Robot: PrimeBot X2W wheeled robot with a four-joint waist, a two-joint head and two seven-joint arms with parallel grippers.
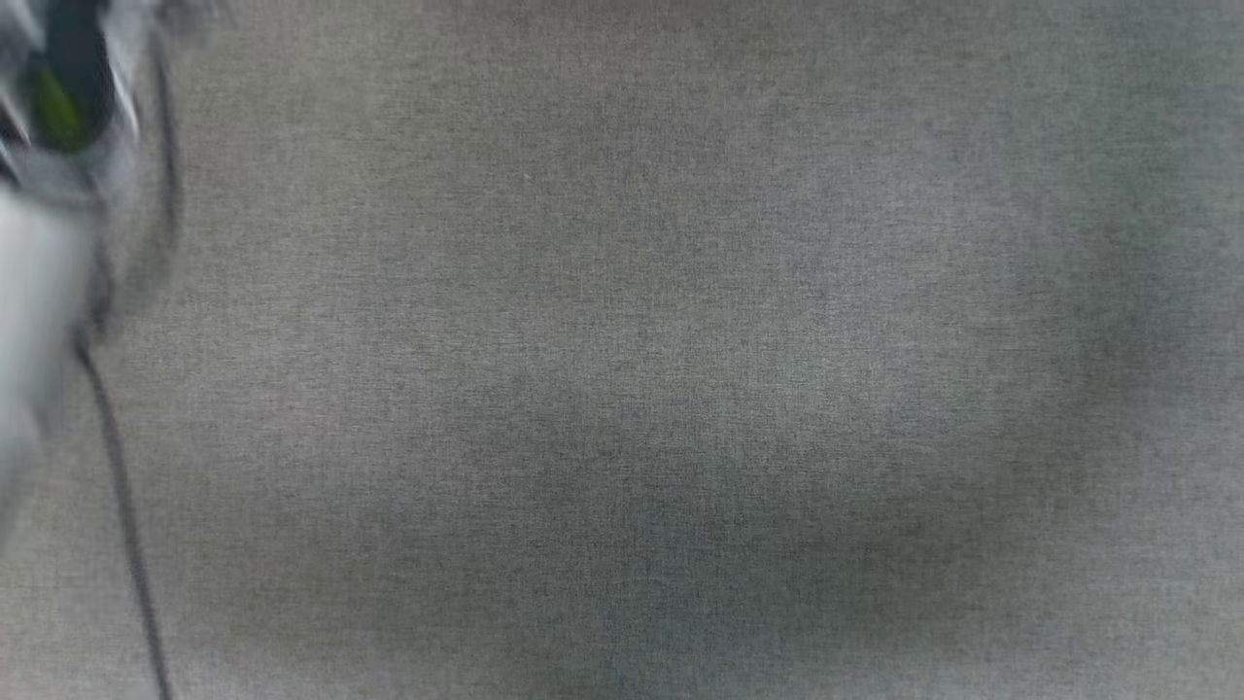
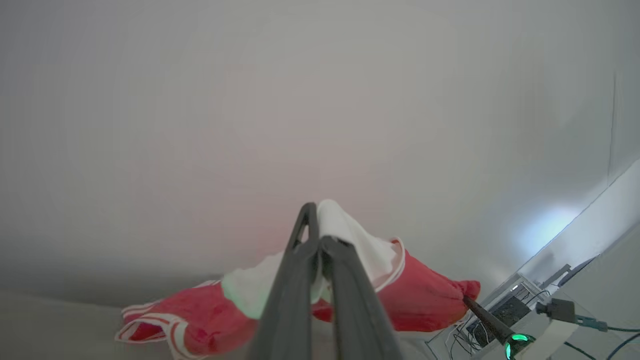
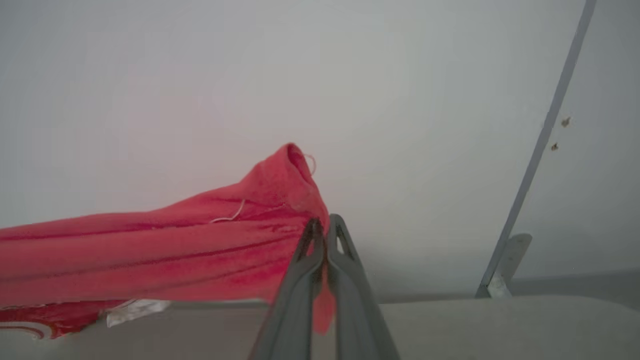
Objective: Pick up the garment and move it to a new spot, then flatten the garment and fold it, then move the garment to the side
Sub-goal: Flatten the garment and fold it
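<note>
- Head view: soft, even light is falling on the grey fabric surface (image 1: 680, 243). A broad dim shadow is darkening its lower middle. The pale forearm (image 1: 34, 292) at the left edge is smearing with motion blur.
- Left wrist view: the wall (image 2: 200, 100) is picking up a faint pink cast above the garment (image 2: 425, 300). A bluish-white glare patch (image 2: 547, 230) is shining at right.
- Right wrist view: flat, diffuse light is leaving the background hazy.

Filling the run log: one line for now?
left hand: shut on red-and-white fabric jersey T-shirt; right hand: shut on same T-shirt; T-shirt: strung between hands
</note>
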